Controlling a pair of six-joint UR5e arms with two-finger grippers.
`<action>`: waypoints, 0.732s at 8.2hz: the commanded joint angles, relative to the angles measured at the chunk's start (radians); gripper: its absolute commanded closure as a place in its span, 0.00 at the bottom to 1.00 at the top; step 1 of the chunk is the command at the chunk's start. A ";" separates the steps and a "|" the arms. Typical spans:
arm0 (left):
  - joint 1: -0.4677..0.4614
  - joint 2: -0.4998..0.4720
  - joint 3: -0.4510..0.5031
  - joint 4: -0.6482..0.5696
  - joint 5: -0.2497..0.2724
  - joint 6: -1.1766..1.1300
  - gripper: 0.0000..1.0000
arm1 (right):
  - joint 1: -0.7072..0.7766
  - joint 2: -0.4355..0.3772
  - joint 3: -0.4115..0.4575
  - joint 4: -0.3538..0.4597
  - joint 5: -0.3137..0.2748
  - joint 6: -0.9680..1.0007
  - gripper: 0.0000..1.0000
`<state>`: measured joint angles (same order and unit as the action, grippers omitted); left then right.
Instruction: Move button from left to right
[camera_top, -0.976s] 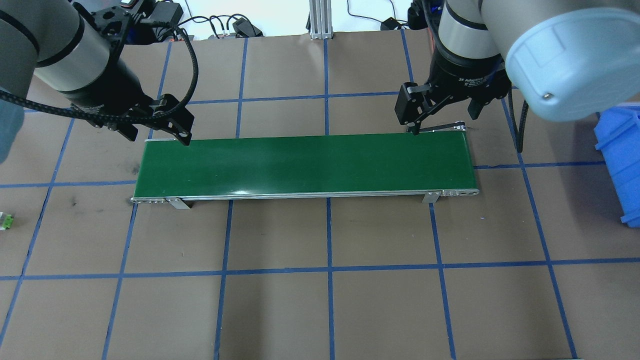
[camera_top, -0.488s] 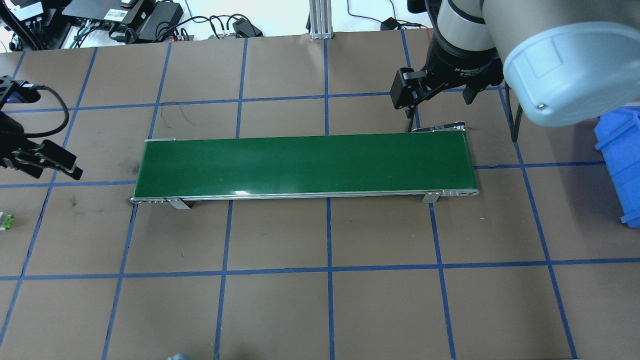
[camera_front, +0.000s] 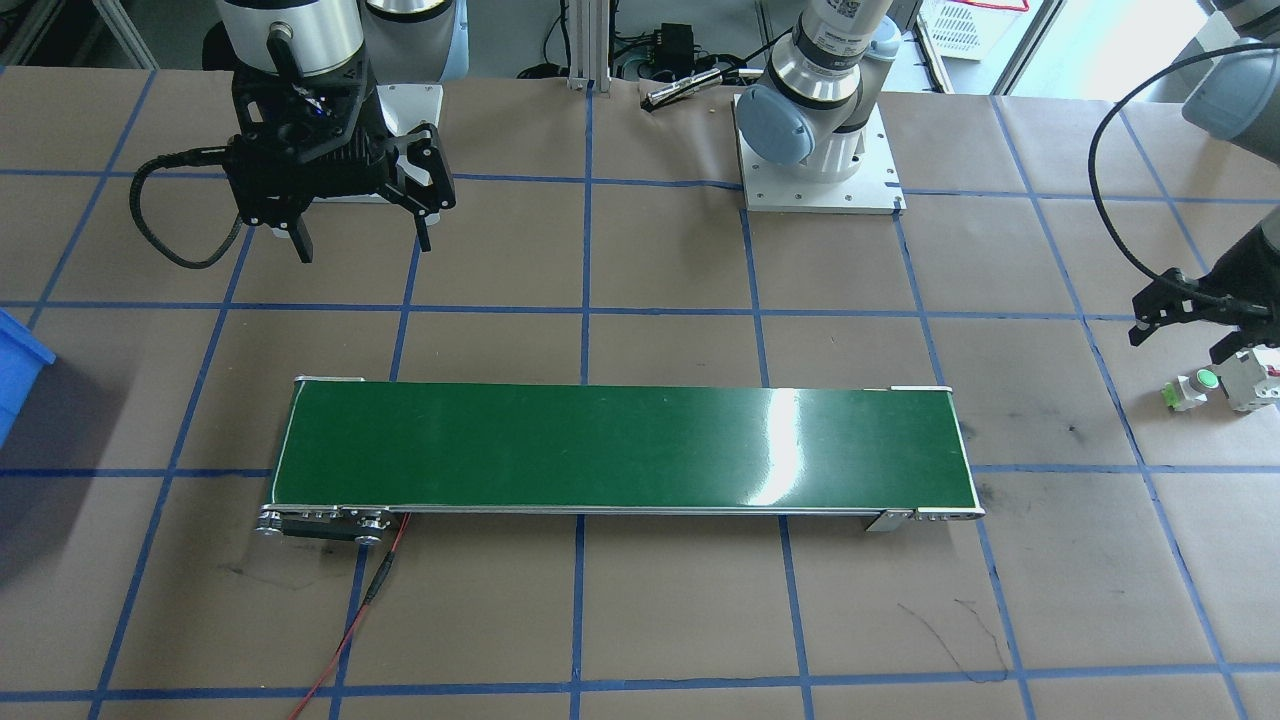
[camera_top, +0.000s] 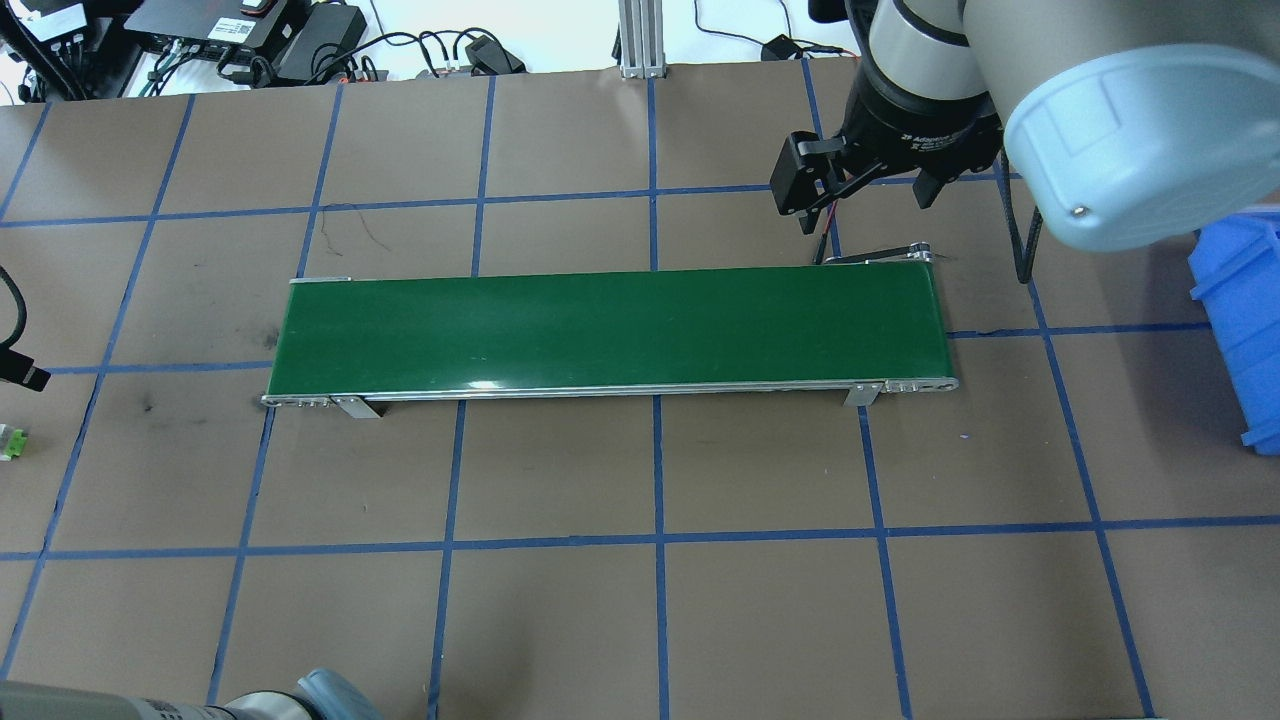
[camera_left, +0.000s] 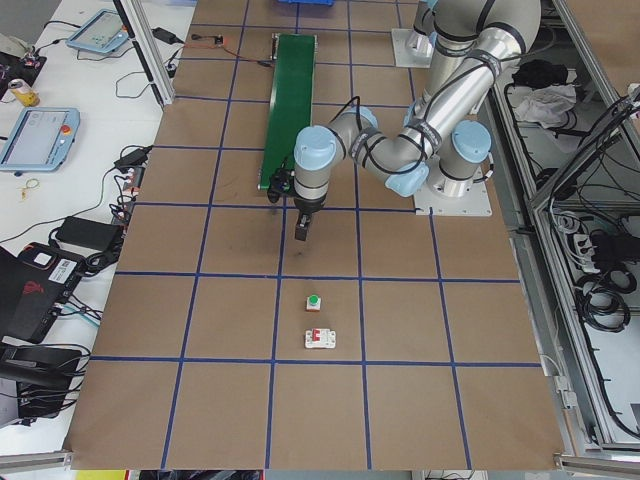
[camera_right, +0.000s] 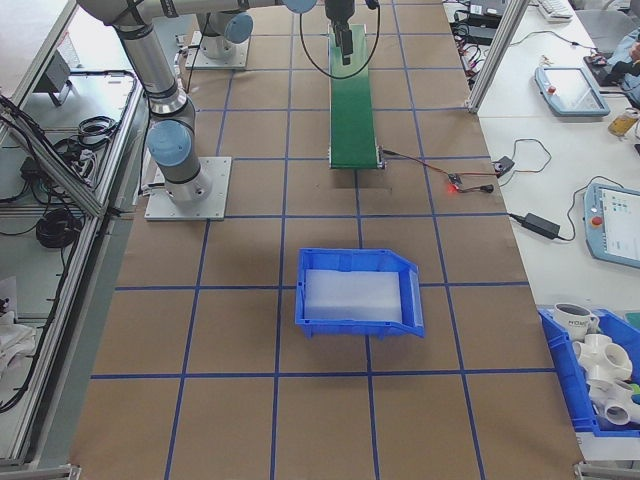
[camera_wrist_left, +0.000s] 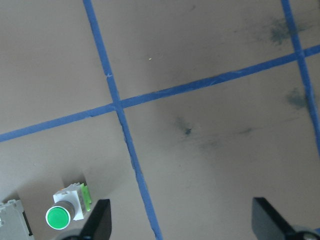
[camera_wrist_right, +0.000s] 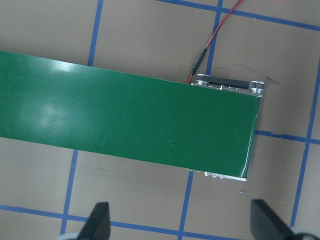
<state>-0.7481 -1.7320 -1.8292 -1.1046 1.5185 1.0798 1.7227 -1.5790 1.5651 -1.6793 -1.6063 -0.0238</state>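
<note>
Two tools, both with jaws spread wide and nothing between them. The button (camera_front: 1197, 386) sits on the brown bench (camera_front: 660, 620) way off the left end of the green conveyor belt (camera_front: 620, 450), green cap up, just beside a white circuit breaker (camera_front: 1252, 378). The left tool (camera_front: 1190, 320) hangs near the button but a bit short of it, not touching; its wrist view shows the button (camera_wrist_left: 65, 210) by its left finger (camera_wrist_left: 98, 220). The right tool (camera_front: 360, 235) hovers above the bench near the belt's other end. A blue bin (camera_right: 360, 292) sits further out on that side.
</note>
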 joint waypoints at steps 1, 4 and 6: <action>0.061 -0.113 0.033 0.055 0.043 0.064 0.00 | 0.005 -0.007 0.000 0.006 0.003 0.001 0.00; 0.093 -0.187 0.097 0.055 0.152 0.048 0.00 | 0.006 0.007 0.001 -0.006 -0.011 -0.002 0.00; 0.096 -0.224 0.125 0.057 0.150 0.013 0.00 | 0.003 0.017 0.001 -0.017 -0.003 -0.015 0.00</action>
<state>-0.6562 -1.9191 -1.7315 -1.0493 1.6618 1.1239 1.7274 -1.5701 1.5661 -1.6852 -1.6124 -0.0315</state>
